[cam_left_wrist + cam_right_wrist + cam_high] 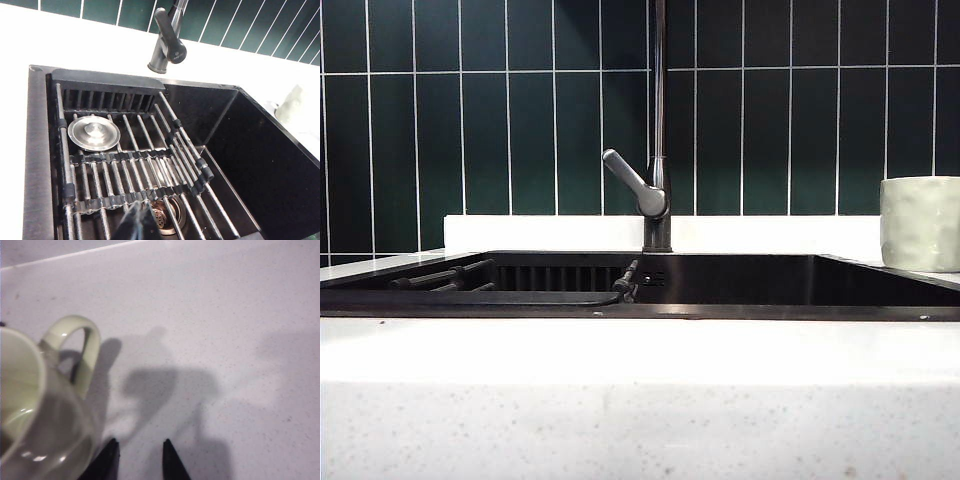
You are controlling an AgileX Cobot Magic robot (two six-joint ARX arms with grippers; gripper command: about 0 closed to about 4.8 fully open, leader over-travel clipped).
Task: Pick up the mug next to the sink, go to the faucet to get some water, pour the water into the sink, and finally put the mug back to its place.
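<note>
The mug (921,223) stands upright on the counter (640,360) at the sink's (800,280) right end, at about three o'clock from the faucet (658,190). In the right wrist view the right gripper (140,457) hangs above bare counter with its fingers (170,460) parted and empty; the mug (40,405) sits just beside the nearer finger, its handle (75,347) clear of both. The left gripper (137,222) hovers over the sink rack (125,170), fingers closed, holding nothing.
</note>
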